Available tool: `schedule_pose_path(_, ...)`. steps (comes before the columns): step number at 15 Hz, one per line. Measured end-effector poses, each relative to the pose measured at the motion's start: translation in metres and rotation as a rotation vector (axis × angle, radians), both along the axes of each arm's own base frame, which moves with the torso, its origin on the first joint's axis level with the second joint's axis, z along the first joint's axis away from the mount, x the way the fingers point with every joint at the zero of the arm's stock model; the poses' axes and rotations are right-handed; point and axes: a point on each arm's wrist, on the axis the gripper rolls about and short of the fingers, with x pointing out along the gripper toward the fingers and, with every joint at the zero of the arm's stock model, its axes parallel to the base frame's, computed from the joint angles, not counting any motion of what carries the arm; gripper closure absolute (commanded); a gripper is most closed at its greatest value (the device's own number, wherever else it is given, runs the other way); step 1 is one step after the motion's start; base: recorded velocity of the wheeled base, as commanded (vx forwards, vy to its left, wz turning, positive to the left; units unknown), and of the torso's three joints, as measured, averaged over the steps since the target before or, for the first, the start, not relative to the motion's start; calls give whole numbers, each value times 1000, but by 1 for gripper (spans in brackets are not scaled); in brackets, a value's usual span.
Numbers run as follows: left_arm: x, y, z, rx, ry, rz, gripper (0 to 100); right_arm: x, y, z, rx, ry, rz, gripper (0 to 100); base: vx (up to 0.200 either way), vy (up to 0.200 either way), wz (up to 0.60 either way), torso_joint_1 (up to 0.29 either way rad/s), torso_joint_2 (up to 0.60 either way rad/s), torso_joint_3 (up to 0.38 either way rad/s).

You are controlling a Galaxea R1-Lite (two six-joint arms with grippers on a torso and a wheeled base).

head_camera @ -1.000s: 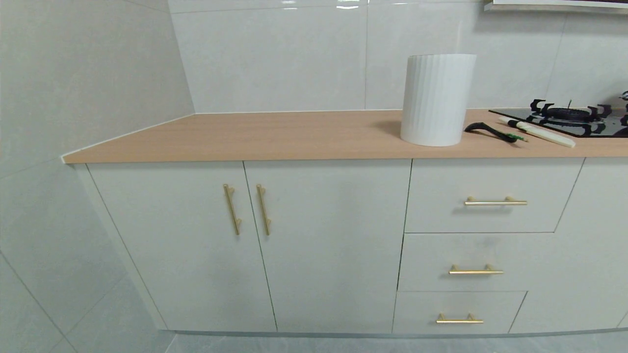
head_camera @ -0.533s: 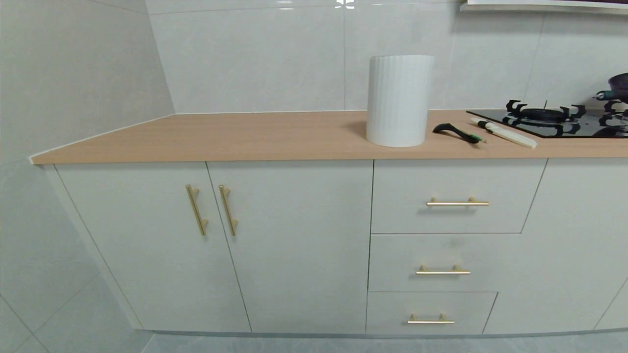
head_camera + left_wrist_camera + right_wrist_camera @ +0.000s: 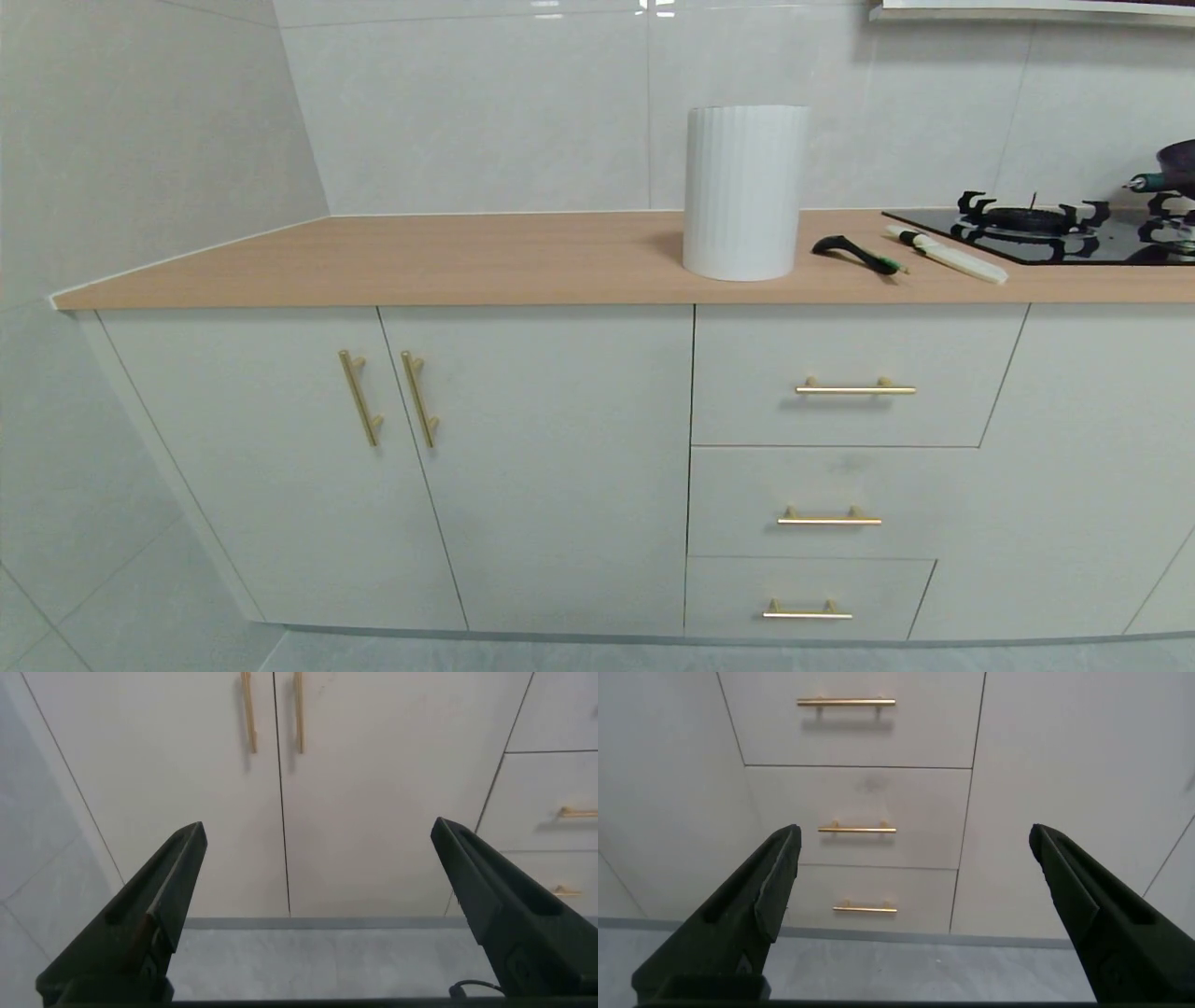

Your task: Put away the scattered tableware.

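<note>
A tall white ribbed container (image 3: 743, 191) stands on the wooden countertop (image 3: 448, 261). Just right of it lie a black utensil with a green tip (image 3: 854, 254) and a cream-bladed knife (image 3: 948, 253). My left gripper (image 3: 318, 859) hangs open low in front of the double cabinet doors (image 3: 280, 784), nothing between its fingers. My right gripper (image 3: 915, 854) is open too, facing the drawer stack (image 3: 854, 775), also holding nothing.
A black gas hob (image 3: 1055, 229) with pan supports sits at the counter's right end, a dark pan (image 3: 1172, 163) at the far right. Below are cabinet doors with gold handles (image 3: 387, 397) and three drawers (image 3: 840, 448). A tiled wall closes the left side.
The whole head view has shifted: the counter and cabinets sit further left in the picture than a second ago, so the camera has moved rightward. The objects on the counter have not moved.
</note>
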Motion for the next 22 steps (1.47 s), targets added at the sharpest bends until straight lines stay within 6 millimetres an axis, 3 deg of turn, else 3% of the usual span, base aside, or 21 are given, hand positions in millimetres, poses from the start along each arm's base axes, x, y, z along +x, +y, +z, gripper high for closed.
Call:
schedule_pose_path(3,0,0,0,0,0,1,0,0,0,0,0,0,0,0,200,0,0,-2,-5,4)
schedule_pose_path(13,0,0,0,0,0,0,0,0,0,1,-4,-5,1,0,0,0,0,0,0,0)
schedule_pose_path(15,0,0,0,0,0,0,0,-3,0,10,0,-36,7,0,0,0,0,0,0,0)
schedule_pose_path(16,0,0,0,0,0,1,0,-7,0,25,1,-70,29,0,0,0,0,0,0,0)
schedule_pose_path(19,0,0,0,0,0,0,0,-1,3,40,3,31,158,0,0,0,0,0,0,0)
schedule_pose_path(22,0,0,0,0,0,0,0,23,5,48,22,237,257,0,0,0,0,0,0,0)
